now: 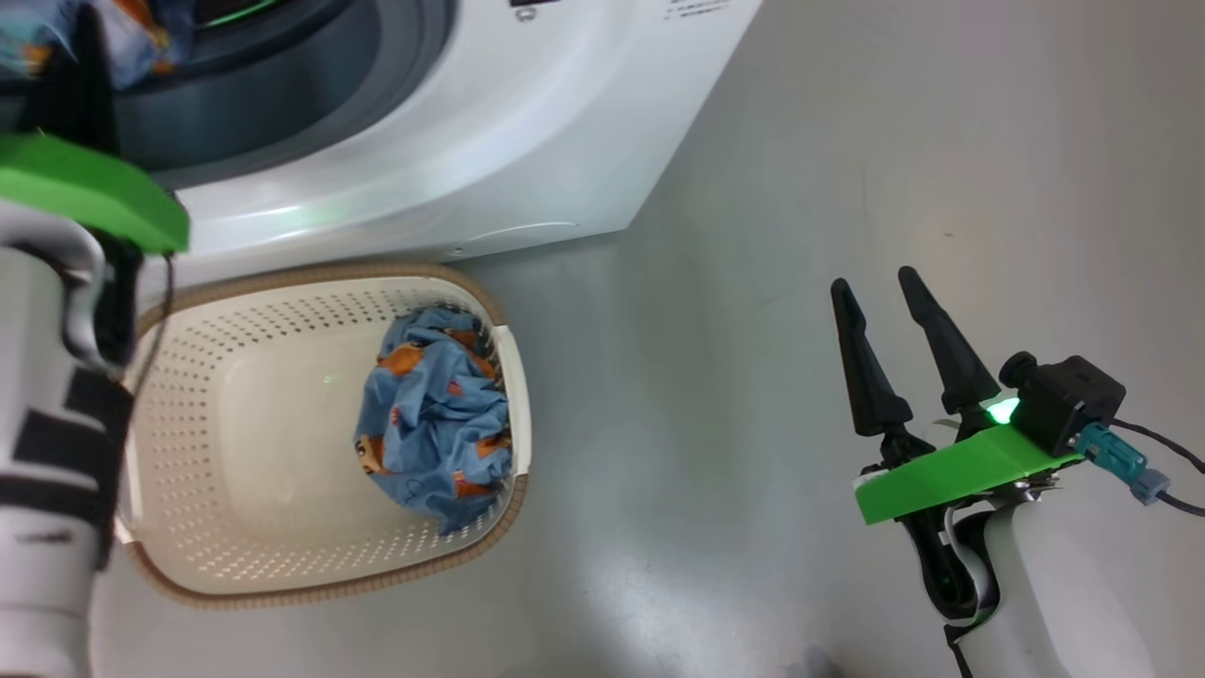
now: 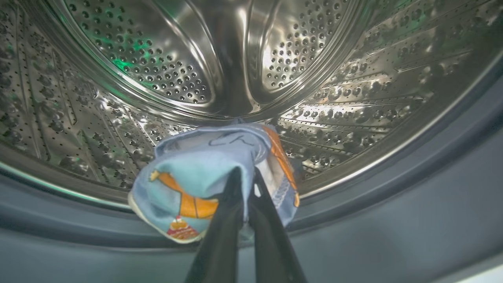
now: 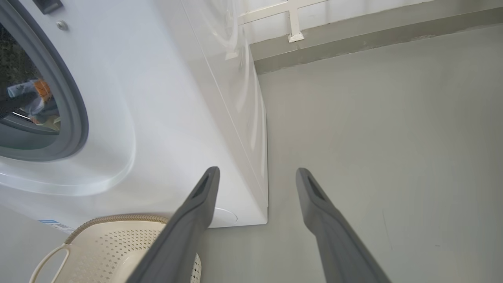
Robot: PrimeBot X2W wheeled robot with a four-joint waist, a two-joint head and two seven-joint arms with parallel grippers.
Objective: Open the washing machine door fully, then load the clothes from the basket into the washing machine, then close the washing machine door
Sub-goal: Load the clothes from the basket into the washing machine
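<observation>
The white washing machine stands open, and its door is out of view. My left gripper is at the drum mouth, shut on a light-blue bundle of clothes with orange figures. That bundle hangs over the grey gasket in front of the steel drum. It also shows in the opening in the right wrist view. A second bundle lies at the right end of the cream basket on the floor before the machine. My right gripper hovers open and empty over the floor to the right.
The basket sits close against the machine's lower front. Grey floor stretches to the right of the machine and basket. A wall base with a white frame runs behind the machine.
</observation>
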